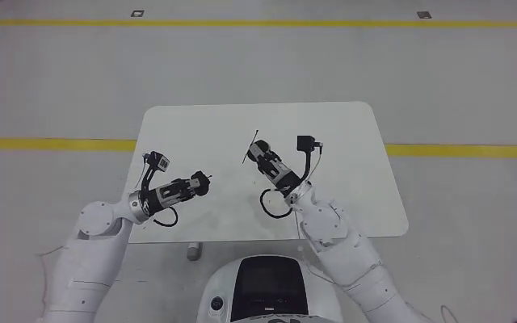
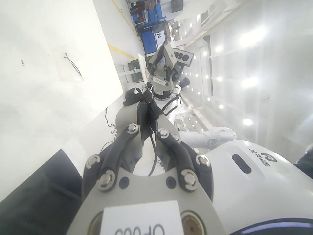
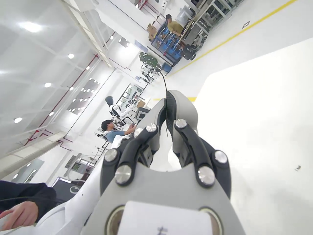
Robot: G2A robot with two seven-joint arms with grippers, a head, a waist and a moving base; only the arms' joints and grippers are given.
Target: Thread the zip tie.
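Observation:
My right gripper [image 1: 257, 148] hangs over the middle of the white table [image 1: 339, 178], shut on a thin black zip tie [image 3: 164, 81]. The tie runs between the ribbed pads [image 3: 172, 103] and curves out past the tips. From above, the zip tie [image 1: 245, 157] shows as a slanted black line crossing the gripper's tip. My left gripper [image 1: 203, 181] sits to the left, shut, pointing at the right gripper [image 2: 164, 50]. A black lump [image 2: 140, 99] at the left fingertips is unclear. A thin dark line [image 2: 73, 67] lies against the tabletop; whether it is a tie or a shadow I cannot tell.
The table's front edge [image 1: 266, 239] runs just under both forearms, and its rounded right corner [image 2: 117, 91] is far from the left gripper. A black cable loop [image 1: 275, 206] hangs by the right wrist. A tiny dark speck [image 3: 297, 168] marks the tabletop.

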